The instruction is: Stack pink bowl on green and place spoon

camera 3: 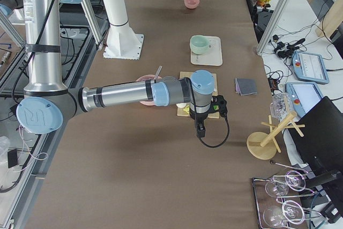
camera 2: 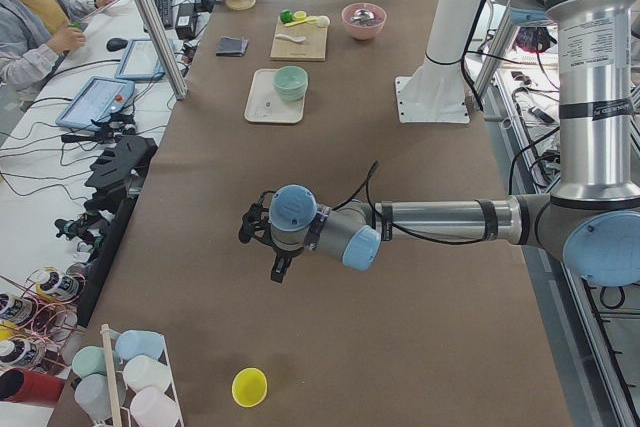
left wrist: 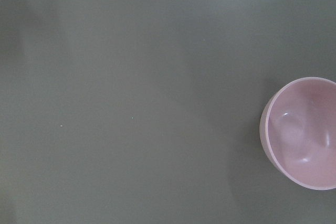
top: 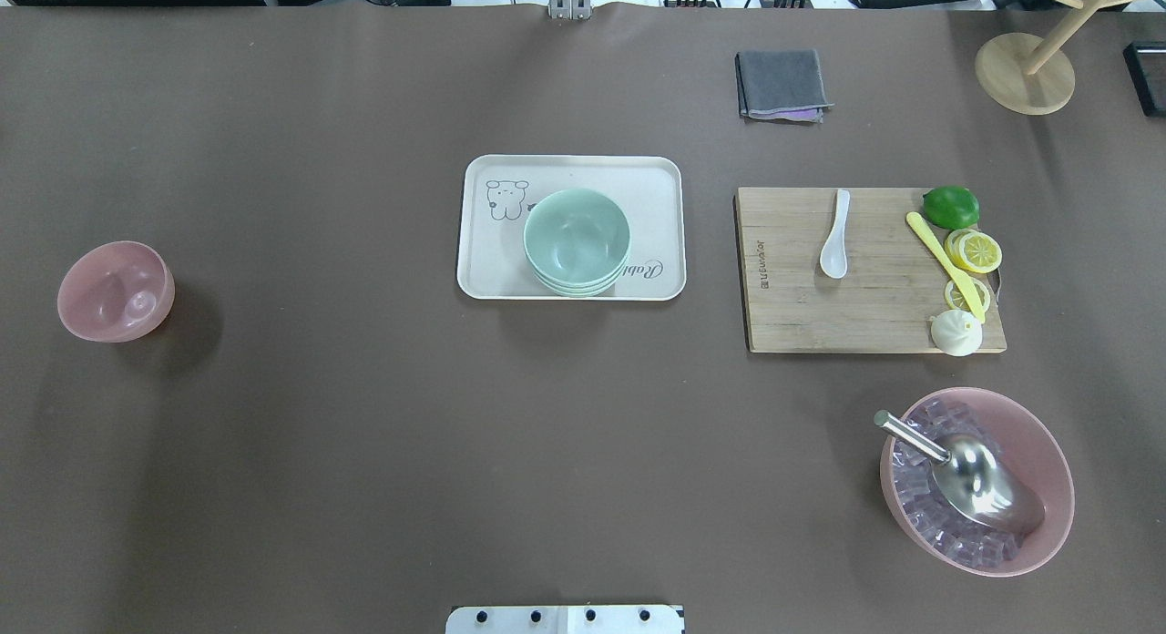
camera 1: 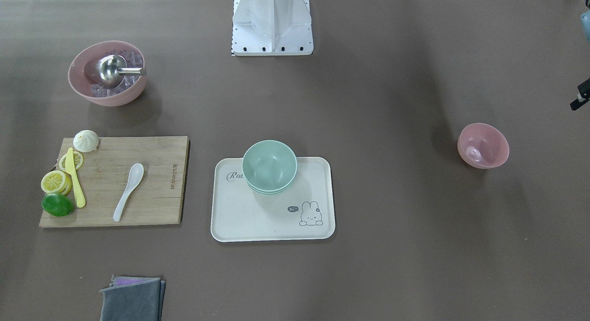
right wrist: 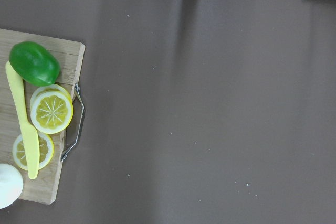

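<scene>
Left gripper (camera 2: 255, 225), spread impossible to tell, is hovering near the pink bowl (top: 115, 291), green bowl (top: 576, 236) sitting well apart on a tray (top: 656, 174)

Looking steeply down from opposite sides, overhead and front-facing, sharing the tray (top: 583, 171). Wrist-mounted, seemingly high up: pink bowl (left wrist: 304, 132) at 3 o'clock, cutting board (right wrist: 50, 182) at 9.

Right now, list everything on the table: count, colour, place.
small bowl: one, pink, robot's left
green bowls: roughly three, on tray
tray: one, cream, centre
cutting board: one, wooden, robot's right
spoon: one, white, on board
knife: one, yellow, on board
lemon slices: several, yellow, on board
lime: one, green, on board
bun: one, white, on board
large bowl: one, pink, holds ice, scoop
cloth: one, grey, far edge
left claw: one, black, raised
right claw: one, black, raised
</scene>
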Available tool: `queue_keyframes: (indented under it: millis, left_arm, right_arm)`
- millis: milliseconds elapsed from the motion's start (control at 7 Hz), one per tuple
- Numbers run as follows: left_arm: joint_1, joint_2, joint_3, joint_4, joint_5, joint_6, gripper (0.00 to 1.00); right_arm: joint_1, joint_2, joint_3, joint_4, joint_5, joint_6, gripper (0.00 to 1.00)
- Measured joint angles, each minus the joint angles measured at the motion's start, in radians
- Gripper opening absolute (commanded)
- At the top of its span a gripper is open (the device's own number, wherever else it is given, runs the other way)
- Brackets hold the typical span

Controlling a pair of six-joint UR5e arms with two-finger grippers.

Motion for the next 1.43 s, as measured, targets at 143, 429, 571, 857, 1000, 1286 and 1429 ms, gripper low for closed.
queue_keyframes:
  millis: [143, 429, 571, 857, 1000, 1286, 1429]
  left_arm:
    - [0.000, 0.008, -0.008, -0.011, 0.001, 0.000, 0.98]
    - [0.001, 0.028, -0.013, -0.044, 0.008, 0.000, 0.98]
    - [0.001, 0.031, -0.013, -0.048, 0.009, 0.002, 0.98]
    - [0.002, 0.031, -0.010, -0.054, 0.004, 0.003, 0.98]
    - [0.002, 0.029, -0.006, -0.057, 0.004, 0.003, 0.98]
    - [0.002, 0.031, 0.005, -0.077, 0.004, -0.003, 0.98]
    - [0.002, 0.031, 0.006, -0.083, 0.001, -0.006, 0.98]
  right_arm:
    - [0.001, -0.001, 0.002, 0.000, -0.001, 0.000, 1.00]
    - [0.002, -0.003, 0.005, 0.000, 0.002, 0.003, 1.00]
    - [0.002, -0.003, 0.006, 0.001, 0.007, 0.008, 1.00]
    - [0.001, -0.003, 0.003, 0.006, 0.012, 0.014, 1.00]
    - [0.000, -0.006, 0.003, 0.009, 0.011, 0.013, 1.00]
    - [-0.001, -0.010, 0.000, 0.010, 0.015, 0.015, 1.00]
    - [-0.002, -0.011, 0.001, 0.010, 0.017, 0.015, 1.00]
